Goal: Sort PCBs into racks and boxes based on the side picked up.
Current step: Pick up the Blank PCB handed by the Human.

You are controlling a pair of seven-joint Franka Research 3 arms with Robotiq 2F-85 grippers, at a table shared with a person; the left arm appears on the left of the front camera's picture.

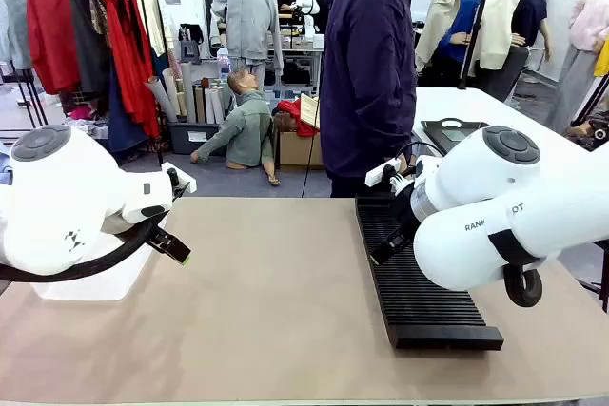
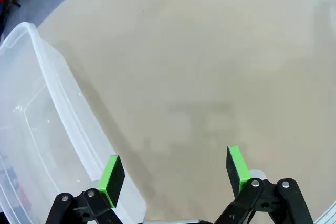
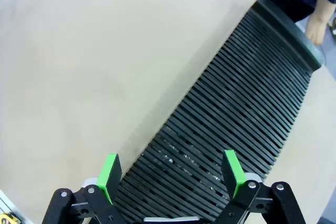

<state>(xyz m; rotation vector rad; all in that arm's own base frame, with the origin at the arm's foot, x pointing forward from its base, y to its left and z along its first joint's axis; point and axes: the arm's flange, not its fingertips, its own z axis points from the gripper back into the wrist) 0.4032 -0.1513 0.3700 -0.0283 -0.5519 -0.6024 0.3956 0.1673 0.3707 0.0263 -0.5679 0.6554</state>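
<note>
Running crosswise, the black rack shows narrow parallel slots.

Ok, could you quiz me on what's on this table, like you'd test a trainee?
1. True or false: the right gripper hovers over the black slotted rack with its jaws open.
2. What lies beside the open left gripper? A) a clear plastic tub B) a metal bowl C) a wicker basket
3. Fill in: seen from the robot's side, the person stands at the rack's ___ end.

Key: 1 true; 2 A; 3 far.
</note>
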